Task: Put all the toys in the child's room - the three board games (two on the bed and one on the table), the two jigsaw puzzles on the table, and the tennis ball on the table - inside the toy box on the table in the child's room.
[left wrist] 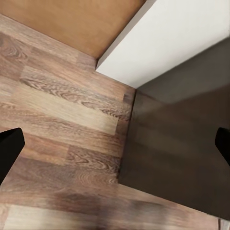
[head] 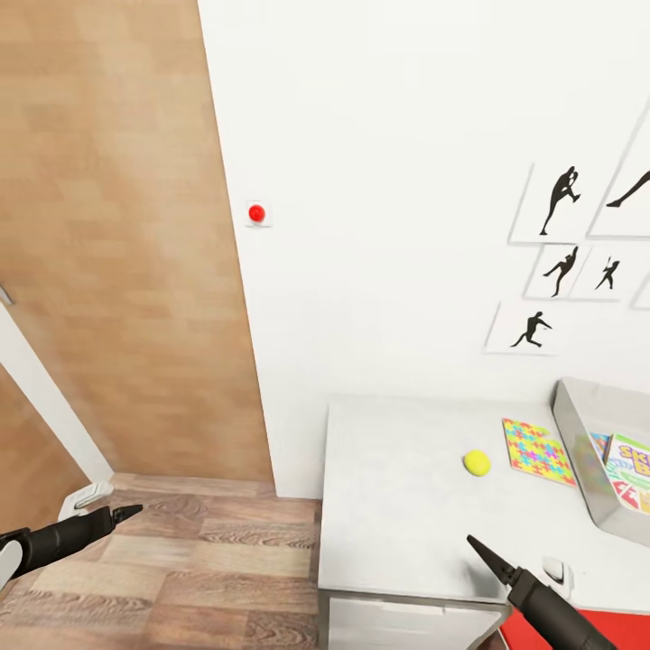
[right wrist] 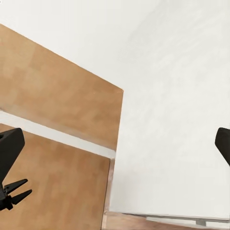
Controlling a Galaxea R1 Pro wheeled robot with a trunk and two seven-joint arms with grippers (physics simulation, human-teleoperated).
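Observation:
The pale table (head: 397,524) fills the lower right of the head view. On it lie a yellow-green tennis ball (head: 477,462) and, just right of it, a multicolour jigsaw puzzle (head: 538,451). The grey toy box (head: 578,424) stands at the right edge, with printed board games (head: 632,474) lying inside it. My right gripper (head: 478,546) hovers over the table's front edge, short of the ball; its fingers (right wrist: 9,148) stand wide apart, open and empty. My left gripper (head: 131,512) hangs over the wood floor left of the table, open with nothing between its fingers (left wrist: 7,153).
A wooden door (head: 117,253) fills the left, with a red button (head: 257,213) on the white wall beside it. Dancer-silhouette pictures (head: 560,271) hang above the table. Something red lies below the table's front edge.

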